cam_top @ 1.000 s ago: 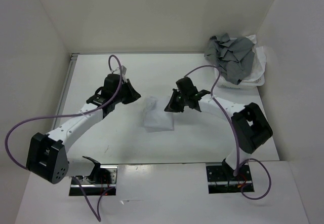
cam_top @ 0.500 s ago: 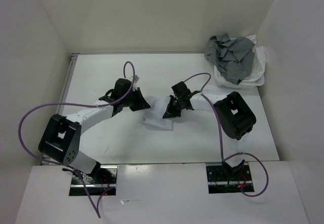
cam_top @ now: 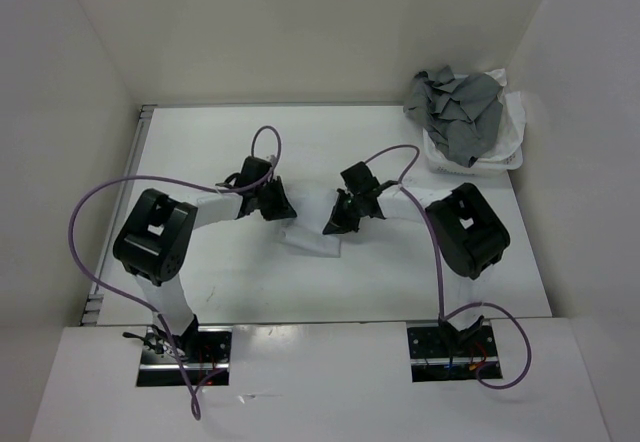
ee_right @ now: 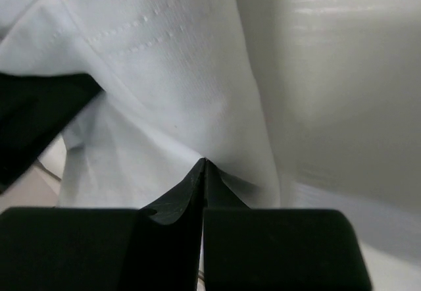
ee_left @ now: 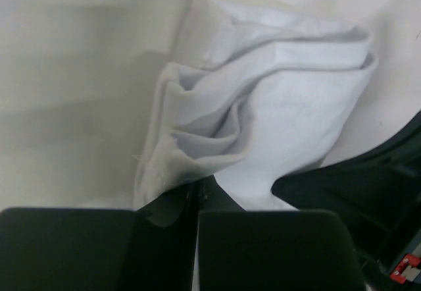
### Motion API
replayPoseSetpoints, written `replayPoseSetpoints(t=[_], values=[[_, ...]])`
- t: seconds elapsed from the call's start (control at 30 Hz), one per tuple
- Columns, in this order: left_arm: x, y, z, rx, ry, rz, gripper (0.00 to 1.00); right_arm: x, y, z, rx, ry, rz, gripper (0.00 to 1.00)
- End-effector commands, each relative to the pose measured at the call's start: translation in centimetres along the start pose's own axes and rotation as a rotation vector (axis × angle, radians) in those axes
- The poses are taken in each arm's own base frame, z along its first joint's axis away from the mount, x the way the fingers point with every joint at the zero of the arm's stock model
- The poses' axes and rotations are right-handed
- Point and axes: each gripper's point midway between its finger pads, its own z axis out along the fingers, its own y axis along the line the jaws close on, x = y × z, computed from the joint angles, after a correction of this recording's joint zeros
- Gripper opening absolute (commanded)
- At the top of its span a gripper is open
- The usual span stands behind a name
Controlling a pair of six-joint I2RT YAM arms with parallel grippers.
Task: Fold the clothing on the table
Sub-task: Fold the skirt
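The table (cam_top: 400, 277) is a flat white surface boxed in by plain white walls (cam_top: 300, 22) at the back and on both sides, with a thin metal rail (cam_top: 124, 187) running along its left edge. The clothing (cam_top: 312, 236), a small piece of thin white fabric, lies bunched and creased near the middle of the table, between the two arms. The left gripper (cam_top: 287, 212) is at its left edge and the right gripper (cam_top: 335, 224) at its right edge. In the left wrist view the dark fingers (ee_left: 99, 245) are pressed together with a fold of the cloth against their tips. The right wrist view shows the same: its fingers (ee_right: 276, 245) are clenched and their tips rest against the fabric. In the far right corner a crumpled grey garment (cam_top: 455, 110) is heaped on a white plastic basket (cam_top: 508, 147), well apart from the clothing. Purple cables (cam_top: 88, 224) loop from each arm down to the bases at the near edge.
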Motion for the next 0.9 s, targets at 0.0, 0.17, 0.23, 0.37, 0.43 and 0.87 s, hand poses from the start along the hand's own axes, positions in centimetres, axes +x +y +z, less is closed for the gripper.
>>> replayPoseSetpoints(t=[0.0, 0.17, 0.23, 0.37, 0.43, 0.87], values=[[-6.0, -1.3, -0.6, 0.027, -0.167, -0.008, 0.00, -0.4, 0.0, -1.4, -0.005, -0.047, -0.011, 0.00], [-9.9, -1.6, -0.8, 0.033, -0.235, -0.014, 0.00, 0.1, -0.6, -2.1, 0.005, -0.051, -0.009, 0.00], [-11.1, -1.0, -0.9, 0.020, -0.259, -0.026, 0.00, 0.1, -0.4, -2.4, 0.004, -0.052, -0.010, 0.00], [-12.1, -1.7, -2.6, 0.075, -0.268, -0.030, 0.00, 0.2, -0.7, -2.5, 0.009, -0.059, -0.020, 0.00], [-10.7, -1.8, -3.4, 0.096, -0.243, -0.028, 0.00, 0.1, -0.7, -2.7, 0.015, -0.067, -0.020, 0.00], [-1.7, -6.6, -10.6, 0.342, -0.076, 0.004, 0.00, -1.6, 3.3, -6.3, -0.063, -0.119, -0.125, 0.15]])
